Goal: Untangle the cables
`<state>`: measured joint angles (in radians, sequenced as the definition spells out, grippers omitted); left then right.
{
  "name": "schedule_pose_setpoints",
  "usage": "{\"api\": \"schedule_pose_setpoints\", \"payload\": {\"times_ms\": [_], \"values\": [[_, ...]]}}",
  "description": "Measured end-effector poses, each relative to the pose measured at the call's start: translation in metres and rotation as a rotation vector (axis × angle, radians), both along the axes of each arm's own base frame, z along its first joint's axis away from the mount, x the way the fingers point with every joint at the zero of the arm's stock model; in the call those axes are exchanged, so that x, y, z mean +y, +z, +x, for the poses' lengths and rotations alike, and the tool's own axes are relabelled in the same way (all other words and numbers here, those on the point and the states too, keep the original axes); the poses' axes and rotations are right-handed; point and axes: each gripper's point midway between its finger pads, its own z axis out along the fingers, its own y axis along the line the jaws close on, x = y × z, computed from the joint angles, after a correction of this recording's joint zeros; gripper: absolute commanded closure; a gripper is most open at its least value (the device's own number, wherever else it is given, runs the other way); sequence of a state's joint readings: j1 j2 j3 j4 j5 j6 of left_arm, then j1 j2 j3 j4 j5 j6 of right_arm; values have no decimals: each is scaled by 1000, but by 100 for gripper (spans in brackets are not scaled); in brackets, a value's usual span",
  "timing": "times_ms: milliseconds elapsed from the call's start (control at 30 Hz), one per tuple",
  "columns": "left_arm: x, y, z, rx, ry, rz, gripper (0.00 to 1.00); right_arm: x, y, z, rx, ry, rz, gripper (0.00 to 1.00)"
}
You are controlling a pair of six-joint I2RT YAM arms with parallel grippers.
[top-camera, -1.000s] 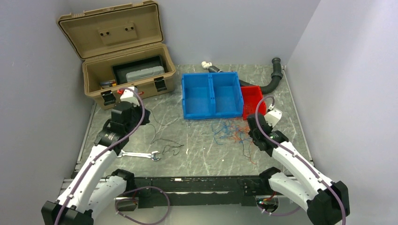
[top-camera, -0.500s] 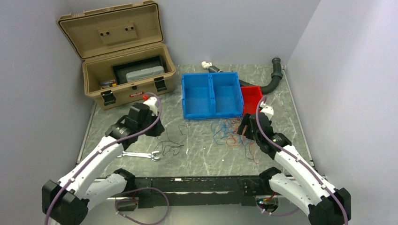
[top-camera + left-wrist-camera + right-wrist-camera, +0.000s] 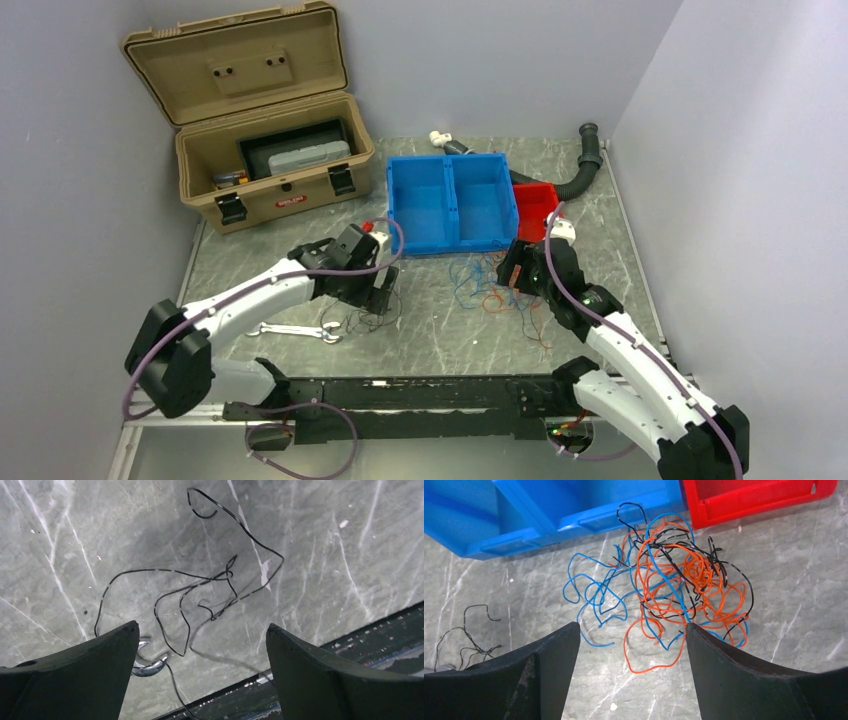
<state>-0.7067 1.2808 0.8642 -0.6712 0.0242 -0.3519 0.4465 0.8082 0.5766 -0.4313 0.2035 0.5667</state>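
Observation:
The cables (image 3: 684, 580) lie as a tangle of blue, orange and black wires on the table, just in front of the blue and red bins; from above the cables (image 3: 488, 282) sit at centre right. One loose black wire (image 3: 227, 575) lies apart to the left, with the same black wire (image 3: 365, 320) near the wrench. My right gripper (image 3: 632, 626) hovers open at the near edge of the tangle, holding nothing. Over the loose black wire my left gripper (image 3: 201, 627) stands wide open and empty.
A silver wrench (image 3: 295, 330) lies by the front left; its open end (image 3: 150, 664) shows beside my left finger. An open tan toolbox (image 3: 270, 160) stands at back left. A blue bin (image 3: 452, 240), a red bin (image 3: 540, 205) and a black corrugated hose (image 3: 580, 175) are at the back.
My left arm swung right from the toolbox to above the loose black wire and opened its jaws. My right gripper opened and edged toward the tangle.

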Motion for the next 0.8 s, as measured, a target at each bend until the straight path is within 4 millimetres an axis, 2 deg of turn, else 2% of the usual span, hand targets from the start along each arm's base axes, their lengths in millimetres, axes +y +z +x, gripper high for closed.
{"api": "schedule_pose_setpoints", "payload": {"times_ms": [200,400,567,600,633,667,767,800], "values": [[-1,-21,10,26,9,84,1,3,10,0,-38,16,19,20],[-1,-51,7,96,-17,150,0,2,14,-1,-59,20,28,20],[-10,-65,1,140,-68,177,1,1,14,-2,-66,21,29,20],[-12,-66,1,143,-77,185,4,1,14,-2,-66,21,29,20],[-14,-66,1,142,-86,185,11,1,14,-2,-66,21,29,20],[-17,-66,1,140,-92,185,25,1,14,-2,-66,20,29,20],[-20,-68,4,135,-97,204,82,1,14,-3,-67,21,29,21],[-20,-69,5,129,-98,214,97,1,15,-3,-68,20,29,21]]}}
